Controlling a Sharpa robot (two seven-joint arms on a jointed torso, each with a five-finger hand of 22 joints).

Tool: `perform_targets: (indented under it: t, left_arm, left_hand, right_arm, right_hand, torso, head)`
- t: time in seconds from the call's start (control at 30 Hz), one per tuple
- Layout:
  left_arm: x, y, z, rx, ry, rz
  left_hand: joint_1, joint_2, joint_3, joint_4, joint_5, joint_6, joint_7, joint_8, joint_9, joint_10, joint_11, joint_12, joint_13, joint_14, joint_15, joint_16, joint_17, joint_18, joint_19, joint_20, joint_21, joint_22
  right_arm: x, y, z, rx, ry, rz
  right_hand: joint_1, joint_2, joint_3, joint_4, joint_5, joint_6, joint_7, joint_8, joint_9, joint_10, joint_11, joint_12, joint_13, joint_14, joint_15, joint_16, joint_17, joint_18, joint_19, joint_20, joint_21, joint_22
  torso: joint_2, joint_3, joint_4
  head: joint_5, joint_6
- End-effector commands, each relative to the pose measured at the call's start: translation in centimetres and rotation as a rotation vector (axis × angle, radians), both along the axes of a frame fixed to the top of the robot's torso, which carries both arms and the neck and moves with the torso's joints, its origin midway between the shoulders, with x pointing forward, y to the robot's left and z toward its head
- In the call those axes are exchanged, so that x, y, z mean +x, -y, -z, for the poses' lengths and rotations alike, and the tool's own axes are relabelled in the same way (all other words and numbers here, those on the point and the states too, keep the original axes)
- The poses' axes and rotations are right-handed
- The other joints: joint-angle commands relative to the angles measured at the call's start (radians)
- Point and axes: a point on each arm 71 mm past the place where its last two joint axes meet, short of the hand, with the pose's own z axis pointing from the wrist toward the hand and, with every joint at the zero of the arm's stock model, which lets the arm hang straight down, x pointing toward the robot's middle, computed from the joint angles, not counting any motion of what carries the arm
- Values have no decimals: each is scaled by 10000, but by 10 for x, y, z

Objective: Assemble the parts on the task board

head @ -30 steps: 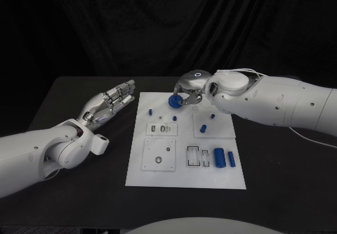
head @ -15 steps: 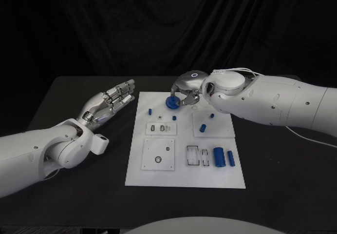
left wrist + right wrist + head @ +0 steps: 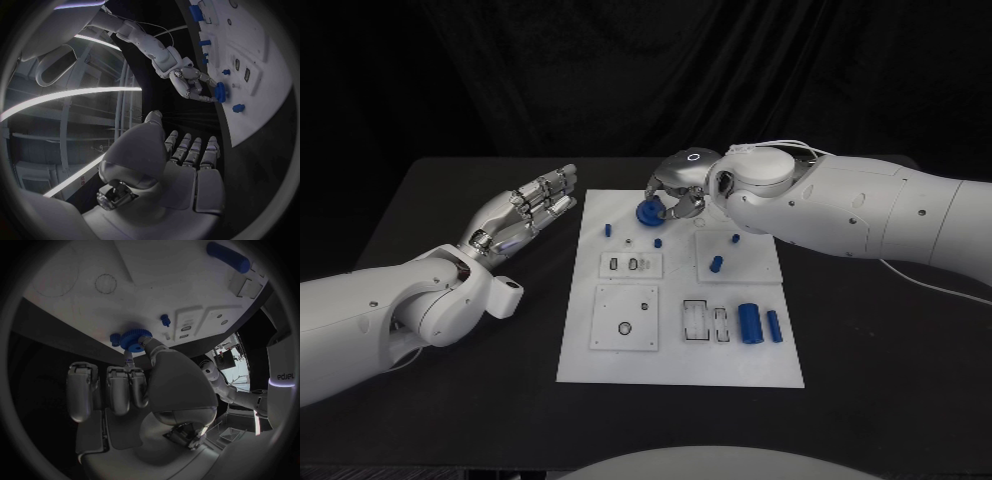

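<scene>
A blue toothed wheel (image 3: pixel 133 341) is pinched between the thumb and a fingertip of the right hand (image 3: pixel 140 390), held at the far edge of the white task board (image 3: pixel 169 285). A small blue peg (image 3: pixel 165 319) is seen standing on the board beside recessed slots, and a blue cylinder (image 3: pixel 229 256), possibly lying flat, farther off.

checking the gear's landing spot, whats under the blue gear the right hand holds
White task board lies under the blue gear, pinched by the right hand. A small blue peg stands nearby. The spot directly beneath is covered by gear and fingers.
</scene>
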Motion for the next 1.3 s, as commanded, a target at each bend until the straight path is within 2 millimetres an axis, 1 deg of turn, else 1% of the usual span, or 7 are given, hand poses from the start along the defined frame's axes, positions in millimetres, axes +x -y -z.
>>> perform_targets:
  t: [0.03,0.23,0.57,0.7,0.83,1.03,1.3]
  left_arm:
    - [-3,2,-9,-639,1011,364]
    - [-3,2,-9,-636,1019,356]
    - [-3,2,-9,-644,998,390]
    - [-3,2,-9,-641,996,389]
    - [-3,2,-9,-643,997,390]
    - [-3,1,-9,-639,1001,377]
    - [-3,1,-9,-636,1005,363]
  left_hand:
    - [131,8,37,1,59,-82,10,23,-5,-48,-9,-50,-5,-4,68,43,15,185,-25,76,45,11]
    - [146,7,45,-6,83,-79,17,25,-4,-51,-7,-51,-6,-3,73,44,15,185,-60,75,22,0]
    - [161,13,57,-10,110,-55,46,30,0,-57,0,-56,-6,10,86,56,18,182,-68,62,18,-3]
    - [161,13,57,-10,110,-55,46,30,0,-57,0,-56,-6,10,86,56,18,182,-68,62,18,-3]
    - [165,14,61,-11,115,-71,56,28,-2,-58,0,-56,-6,15,87,61,19,181,-66,61,20,-2]
    - [168,16,64,-12,120,-70,62,29,-2,-57,0,-52,-6,16,88,61,19,181,-58,61,26,1]
    - [173,16,68,-13,126,-80,68,27,-3,-61,2,-56,-7,20,88,65,20,181,-47,62,34,4]
  right_arm:
    - [1,1,4,-264,-170,309]
    - [1,0,6,-284,-202,323]
    - [2,0,6,-314,-194,431]
    - [2,0,5,-237,-125,378]
    - [2,-1,5,-220,-113,355]
    - [1,1,6,-277,-189,352]
    - [0,6,8,-302,-278,353]
  right_hand:
    - [-53,-82,78,-4,-25,-114,4,-73,-85,1041,-10,26,2630,1058,57,29,2634,29,402,90,-62,2276]
    - [-61,-114,156,-4,-62,-340,-8,-268,-254,1041,-9,26,2630,1058,59,29,2634,53,342,98,-157,2244]
    - [-30,-47,295,-9,74,-488,12,-296,-404,1041,-5,26,2630,1058,80,29,2634,75,287,110,-248,2214]
    - [-52,-65,378,-23,94,-1011,-60,-307,-682,1041,-47,26,2630,1058,59,29,2634,85,268,103,-293,2204]
    - [-81,-15,411,4,112,-1128,-79,-298,-764,1041,-65,26,2630,1058,48,29,2634,88,264,94,-305,2201]
    - [-37,65,519,-24,251,-1091,-93,-259,-833,1041,-82,26,2630,1058,35,29,2634,103,227,81,-366,2181]
    - [46,54,606,-121,327,-1130,-112,-270,-909,1041,-91,26,2630,1058,26,29,2634,105,221,71,-380,2179]
  torso:
    - [5,8,1]
    - [3,8,3]
    - [4,6,-7]
    - [4,6,2]
    - [3,5,5]
    - [2,5,-4]
    - [2,5,-13]
  head:
    - [6,-31]
    - [7,-41]
    - [10,-70]
    - [6,-73]
    - [8,-73]
    - [18,-72]
    - [53,-74]
